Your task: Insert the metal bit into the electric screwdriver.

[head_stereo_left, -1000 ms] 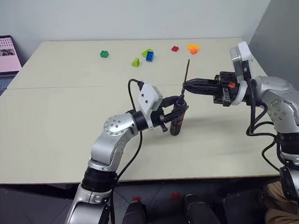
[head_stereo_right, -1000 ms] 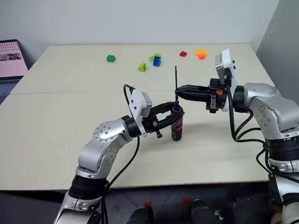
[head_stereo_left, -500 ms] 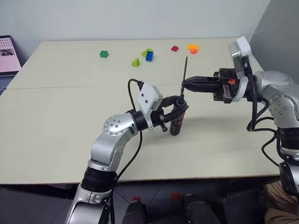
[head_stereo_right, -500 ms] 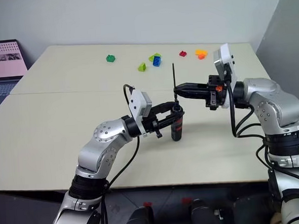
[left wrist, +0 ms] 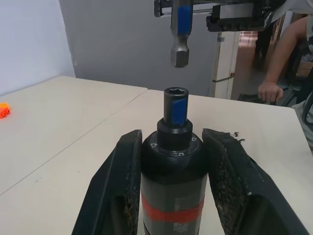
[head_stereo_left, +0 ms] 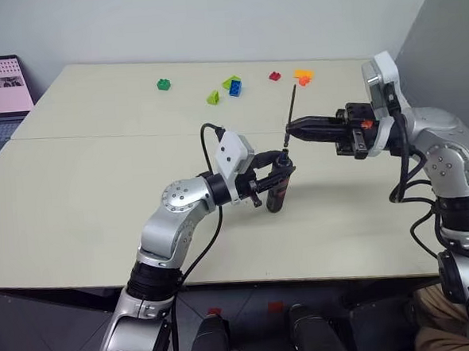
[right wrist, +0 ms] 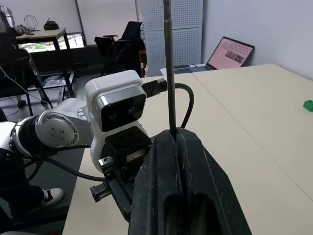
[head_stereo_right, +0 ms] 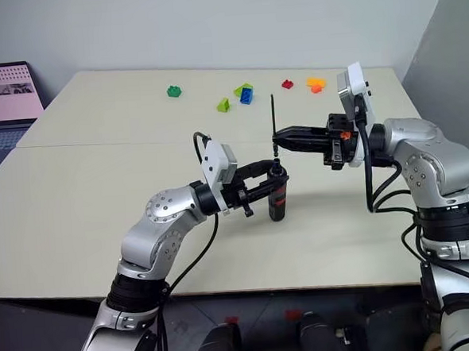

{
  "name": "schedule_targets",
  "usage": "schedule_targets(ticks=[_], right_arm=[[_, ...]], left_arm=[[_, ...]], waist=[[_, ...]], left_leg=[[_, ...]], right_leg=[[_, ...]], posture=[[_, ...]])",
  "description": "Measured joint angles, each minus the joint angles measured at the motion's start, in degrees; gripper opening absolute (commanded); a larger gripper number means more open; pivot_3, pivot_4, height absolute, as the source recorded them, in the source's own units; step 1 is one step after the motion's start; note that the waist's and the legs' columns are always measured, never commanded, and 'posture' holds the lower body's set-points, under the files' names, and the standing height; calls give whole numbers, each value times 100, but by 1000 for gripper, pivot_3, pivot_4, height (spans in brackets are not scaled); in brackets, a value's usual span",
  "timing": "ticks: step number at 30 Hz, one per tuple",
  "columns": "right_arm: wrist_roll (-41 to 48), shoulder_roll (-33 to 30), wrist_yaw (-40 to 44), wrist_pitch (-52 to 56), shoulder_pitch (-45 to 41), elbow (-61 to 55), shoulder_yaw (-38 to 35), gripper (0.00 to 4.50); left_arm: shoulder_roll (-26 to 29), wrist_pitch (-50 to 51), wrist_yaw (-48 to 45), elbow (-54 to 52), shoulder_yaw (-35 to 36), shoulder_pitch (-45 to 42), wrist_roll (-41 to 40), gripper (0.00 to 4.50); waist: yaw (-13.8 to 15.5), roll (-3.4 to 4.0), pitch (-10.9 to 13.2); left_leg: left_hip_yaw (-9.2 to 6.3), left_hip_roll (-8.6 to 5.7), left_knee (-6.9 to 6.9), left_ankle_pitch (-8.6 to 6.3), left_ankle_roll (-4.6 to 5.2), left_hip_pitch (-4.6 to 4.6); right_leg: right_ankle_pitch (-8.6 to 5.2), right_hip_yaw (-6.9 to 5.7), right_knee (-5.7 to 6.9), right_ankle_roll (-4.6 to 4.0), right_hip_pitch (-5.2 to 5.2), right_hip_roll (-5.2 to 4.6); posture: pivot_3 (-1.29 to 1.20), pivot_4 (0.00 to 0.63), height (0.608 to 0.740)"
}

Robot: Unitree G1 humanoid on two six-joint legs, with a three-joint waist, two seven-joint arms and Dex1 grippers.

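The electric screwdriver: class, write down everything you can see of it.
The electric screwdriver is a slim black cylinder with a red band, plastic by its look. It stands upright, its base clear of the table, clamped between the left hand's two fingers. Its open hexagonal socket faces up, empty. The metal bit hangs just above, not touching.

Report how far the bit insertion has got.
Done: the left gripper is shut on the electric screwdriver, upright with its socket up, and the right gripper is shut on the metal bit, held vertical. In hand: the bit's end hangs just above the socket with a visible gap, roughly lined up. Left: lowering the bit into the socket and letting go.
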Motion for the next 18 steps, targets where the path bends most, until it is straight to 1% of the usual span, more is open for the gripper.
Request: schedule_targets(ticks=[18], right_arm=[[-89, 84, 28, -59, 27, 91, 62, 0]], left_arm=[[49, -1, -19, 1, 0, -4, -25, 1571]], waist=[[0, 0, 0]], left_leg=[[0, 0, 0, 0, 0, 0]], right_leg=[[0, 0, 0, 1, 0, 0]], posture=[[0, 150, 740]])
